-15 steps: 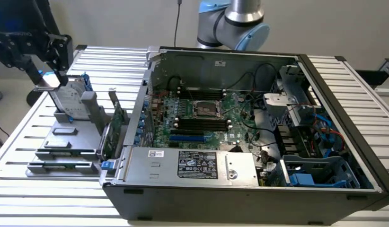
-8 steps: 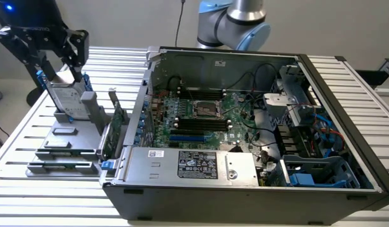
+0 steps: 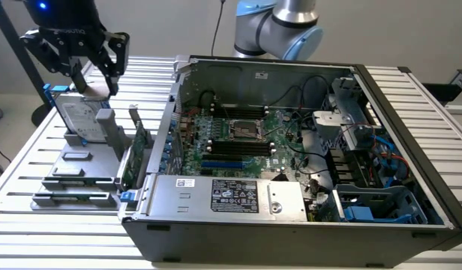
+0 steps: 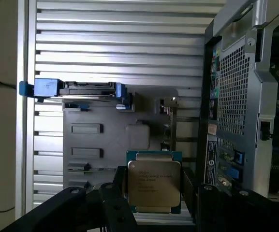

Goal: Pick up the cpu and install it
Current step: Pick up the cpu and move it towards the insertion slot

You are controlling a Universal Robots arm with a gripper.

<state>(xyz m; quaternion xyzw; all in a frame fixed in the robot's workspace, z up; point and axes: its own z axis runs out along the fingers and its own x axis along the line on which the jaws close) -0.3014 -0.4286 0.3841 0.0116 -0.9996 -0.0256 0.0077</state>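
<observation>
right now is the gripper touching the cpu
Touching: the wrist view shows the cpu pinched between the fingers of the gripper, above the tray.

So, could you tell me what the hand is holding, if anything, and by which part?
The hand holds the cpu, pinched by two opposite side edges.

**Wrist view.** The cpu (image 4: 154,182) has its two gripped edges hidden where the fingers (image 4: 112,205) of the gripper (image 4: 154,200) meet them. The fingers are cropped at the edge of view. The print on the chip's lid is too small to read. The computer case (image 4: 236,96) is cropped at the side.

**Exterior view.** The arm (image 3: 280,25) is cut by the top edge. The hard drive (image 3: 80,115) stands partly hidden behind the gripper.
</observation>
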